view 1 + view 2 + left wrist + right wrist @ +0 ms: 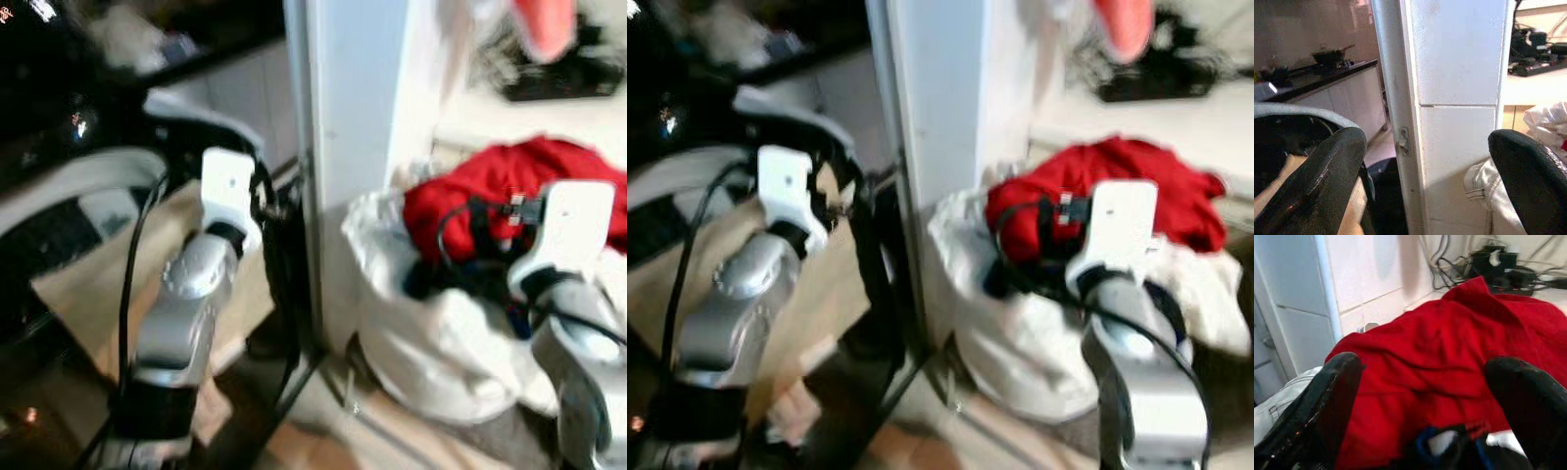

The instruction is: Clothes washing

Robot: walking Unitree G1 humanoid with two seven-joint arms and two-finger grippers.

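Red garment, right hand spread above

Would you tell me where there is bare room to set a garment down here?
Bare floor lies in front of the white laundry bag, beside the white pillar. The bag itself is crowded, heaped with the red garment; the right gripper hovers open over it.
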